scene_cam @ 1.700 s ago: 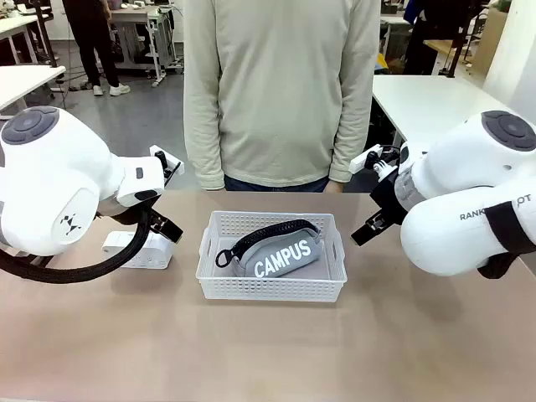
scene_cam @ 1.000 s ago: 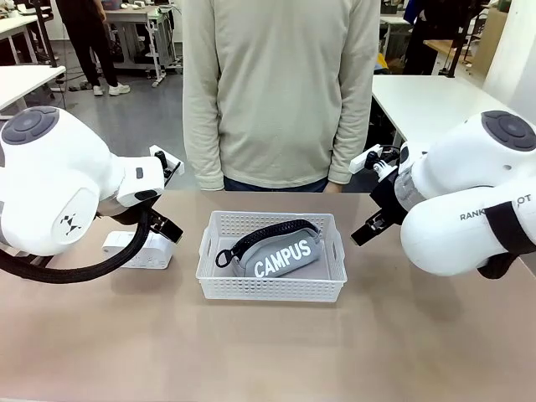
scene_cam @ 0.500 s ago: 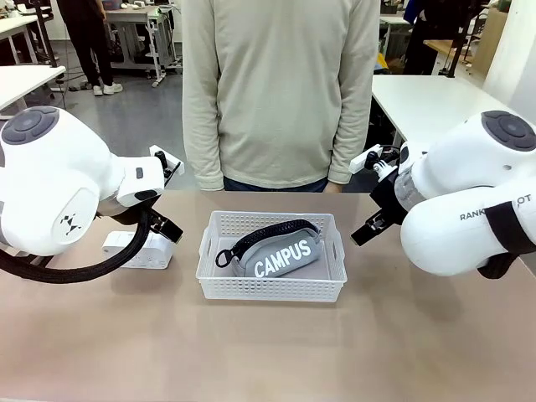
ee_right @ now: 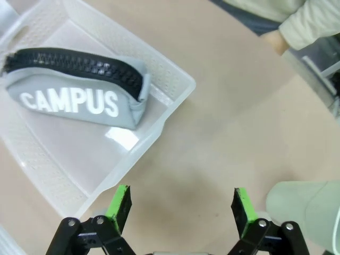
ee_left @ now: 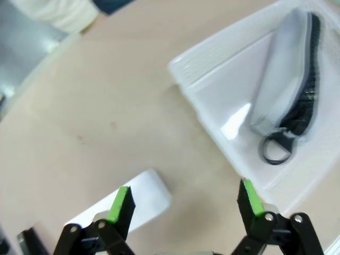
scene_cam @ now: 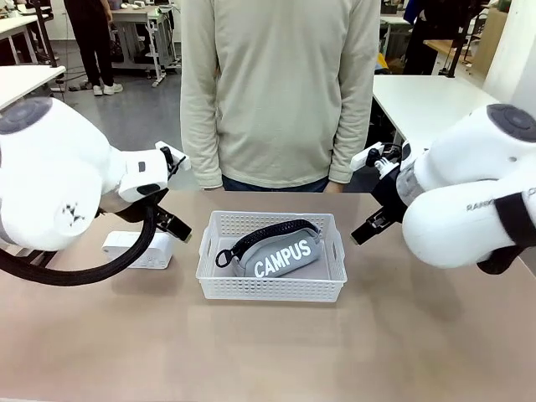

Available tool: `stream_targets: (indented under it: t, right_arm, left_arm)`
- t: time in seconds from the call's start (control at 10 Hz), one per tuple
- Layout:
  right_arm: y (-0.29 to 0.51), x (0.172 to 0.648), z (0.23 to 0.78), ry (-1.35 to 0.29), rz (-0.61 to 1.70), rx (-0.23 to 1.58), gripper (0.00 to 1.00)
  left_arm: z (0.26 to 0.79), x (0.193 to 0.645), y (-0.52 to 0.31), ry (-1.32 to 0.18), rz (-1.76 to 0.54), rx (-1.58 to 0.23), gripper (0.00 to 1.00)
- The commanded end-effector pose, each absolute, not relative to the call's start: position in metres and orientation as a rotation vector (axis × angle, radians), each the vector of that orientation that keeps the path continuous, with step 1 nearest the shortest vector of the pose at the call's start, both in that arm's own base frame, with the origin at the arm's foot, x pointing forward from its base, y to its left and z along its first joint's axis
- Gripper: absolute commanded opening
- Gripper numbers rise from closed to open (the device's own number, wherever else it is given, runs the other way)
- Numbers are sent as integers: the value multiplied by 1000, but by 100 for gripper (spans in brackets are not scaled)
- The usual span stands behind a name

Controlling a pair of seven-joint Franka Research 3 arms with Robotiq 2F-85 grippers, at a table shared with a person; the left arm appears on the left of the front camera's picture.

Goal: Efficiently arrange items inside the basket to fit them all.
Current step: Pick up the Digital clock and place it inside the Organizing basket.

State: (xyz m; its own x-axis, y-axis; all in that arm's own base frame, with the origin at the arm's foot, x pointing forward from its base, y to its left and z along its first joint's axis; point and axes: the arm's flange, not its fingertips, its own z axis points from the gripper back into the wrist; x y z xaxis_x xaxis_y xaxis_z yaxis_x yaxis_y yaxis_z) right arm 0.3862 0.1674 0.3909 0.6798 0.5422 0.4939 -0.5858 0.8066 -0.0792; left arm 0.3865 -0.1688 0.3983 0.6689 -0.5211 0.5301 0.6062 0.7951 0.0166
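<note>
Our left claw [ee_left: 185,192] gapes empty over bare worktop [scene_cam: 268,352] between white box [scene_cam: 121,245] and basket [scene_cam: 272,293]; our right claw [ee_right: 180,197] gapes likewise between basket and green cup [ee_right: 308,207]. We see the pouch [scene_cam: 280,251] slanting mid-basket, room left around it.

In the front view, the left arm's cable [scene_cam: 84,279] hid part of the device [scene_cam: 132,249] near the tabletop's left edge. The left wrist view was blurred. There the device ran off the bottom edge, partly behind a finger of the left gripper [ee_left: 186,194], and the basket [ee_left: 183,79] ran off the right edge. In the right wrist view, the bottom right corner cut off the cup [ee_right: 305,207], and the left edge cut off the basket.
</note>
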Motion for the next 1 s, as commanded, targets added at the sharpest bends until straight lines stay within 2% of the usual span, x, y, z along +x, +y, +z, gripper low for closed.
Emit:
stream_targets:
  t: [0.0,0.1,0.2,0.4,0.5,0.7,0.9]
  right_arm:
    - [117,341,438,-417,628,217,100]
    - [96,321,462,-408,542,317,100]
    - [70,300,487,-468,388,437,100]
    - [-7,261,534,-494,242,786,100]
    - [-51,242,545,-578,162,925,100]
    - [-143,209,534,-717,-53,1191,100]
    - [-214,197,490,-800,-292,1399,100]
  left_arm:
    - [441,345,-114,-471,-582,-270,100]
    - [458,328,-101,-414,-440,-272,100]
    - [479,309,-74,-471,-365,-376,100]
    - [527,262,34,-729,-190,-807,100]
    - [529,244,79,-815,-101,-927,100]
    - [496,224,163,-863,39,-1181,100]
    - [445,214,211,-951,252,-1396,100]
